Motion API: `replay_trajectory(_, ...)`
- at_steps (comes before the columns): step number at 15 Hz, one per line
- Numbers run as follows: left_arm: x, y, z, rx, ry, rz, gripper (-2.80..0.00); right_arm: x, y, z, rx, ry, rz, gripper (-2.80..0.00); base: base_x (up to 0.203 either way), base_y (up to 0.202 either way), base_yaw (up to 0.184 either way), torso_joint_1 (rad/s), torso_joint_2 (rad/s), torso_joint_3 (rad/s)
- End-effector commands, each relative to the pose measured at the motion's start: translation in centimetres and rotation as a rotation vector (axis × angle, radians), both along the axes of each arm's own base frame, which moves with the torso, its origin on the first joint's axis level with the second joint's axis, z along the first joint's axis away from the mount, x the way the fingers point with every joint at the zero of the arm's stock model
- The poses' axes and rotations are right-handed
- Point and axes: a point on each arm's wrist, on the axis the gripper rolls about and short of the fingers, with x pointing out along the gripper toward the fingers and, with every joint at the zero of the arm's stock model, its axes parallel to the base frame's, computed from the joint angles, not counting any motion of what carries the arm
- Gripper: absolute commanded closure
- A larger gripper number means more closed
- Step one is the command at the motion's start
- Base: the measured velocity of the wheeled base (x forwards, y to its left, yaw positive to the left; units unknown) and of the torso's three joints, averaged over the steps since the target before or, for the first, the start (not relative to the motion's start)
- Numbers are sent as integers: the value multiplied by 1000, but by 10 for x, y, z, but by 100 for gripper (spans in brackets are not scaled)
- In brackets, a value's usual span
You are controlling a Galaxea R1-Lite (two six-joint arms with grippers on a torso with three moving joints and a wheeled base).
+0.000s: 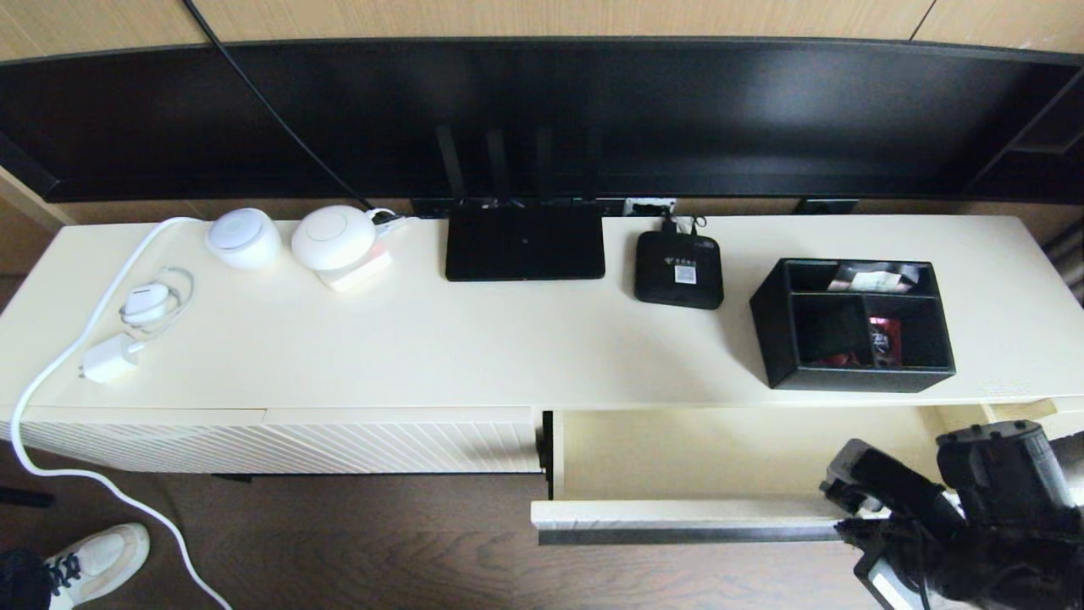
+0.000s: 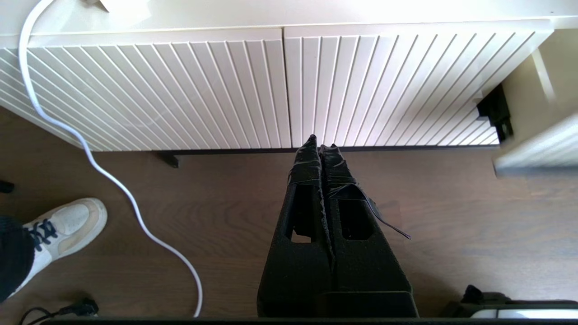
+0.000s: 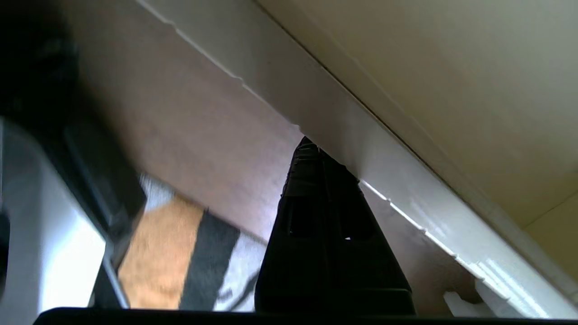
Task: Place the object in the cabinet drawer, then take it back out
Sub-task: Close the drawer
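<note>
The black organizer box stands on the cream cabinet top at the right, with red and white items in its compartments. Just below it the cabinet drawer is pulled out, showing its plain cream inside and the dark handle strip. My right gripper is at the right end of the drawer front. In the right wrist view it is shut, tips against the lower edge of the drawer front. My left gripper is shut and holds nothing, high over the floor in front of the ribbed panel.
On the cabinet top stand a flat black router, a small black set-top box, two white round devices, and a charger with a white cable hanging to the floor. A person's shoe is at the lower left.
</note>
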Motion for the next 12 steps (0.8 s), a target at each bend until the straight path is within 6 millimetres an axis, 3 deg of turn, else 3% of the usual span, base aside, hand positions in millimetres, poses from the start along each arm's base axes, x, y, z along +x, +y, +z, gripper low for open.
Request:
replay_trajectory(1,0,0,0,0,0,0,0,8,1,4,23,-30,-18,0,0,0,0,0,0,0)
replay_trajectory(12,0,0,0,0,-1,0,0,31,8,36,167,-273,-63,0,0,0,0,0,0,0)
